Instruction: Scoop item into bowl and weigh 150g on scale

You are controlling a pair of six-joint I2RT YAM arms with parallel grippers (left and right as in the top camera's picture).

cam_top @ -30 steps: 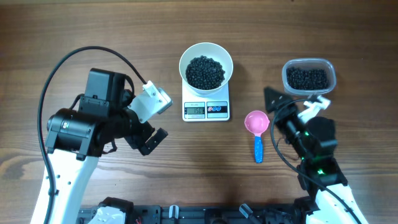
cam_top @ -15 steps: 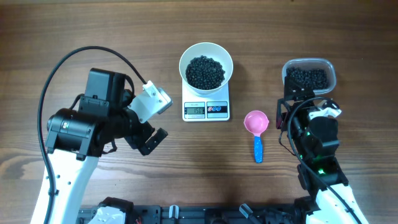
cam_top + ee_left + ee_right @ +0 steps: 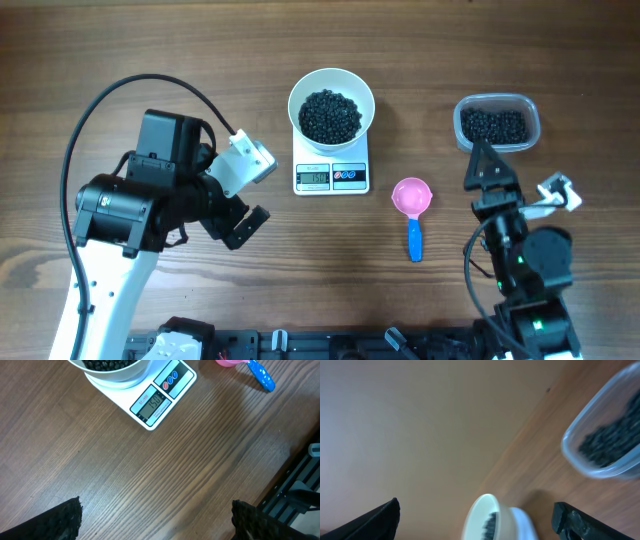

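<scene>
Inspecting remotely, I find the bowl (image 3: 331, 78) seated on the rear part of the scale (image 3: 332, 177), near the middle of the table (image 3: 150, 50); the beads (image 3: 331, 115) lie heaped inside the bowl, below its rim; the display (image 3: 151, 404) on the scale's front strip reads 150, as far as I can make out; a tub (image 3: 497, 97) stands well to the right of the scale, with more beads in it; a scoop (image 3: 413, 205) lies flat on the table between scale and tub, pink cup toward the far side, blue handle toward me, apart from both arms; the left gripper (image 3: 155, 520) hangs over bare wood to the left of the scale, fingers spread wide, nothing between them; the right gripper (image 3: 475, 520) sits just on the near side of the tub, fingers likewise spread wide and gripping nothing; its wrist view is tilted and blurred, showing tub and bowl only in rough outline.
</scene>
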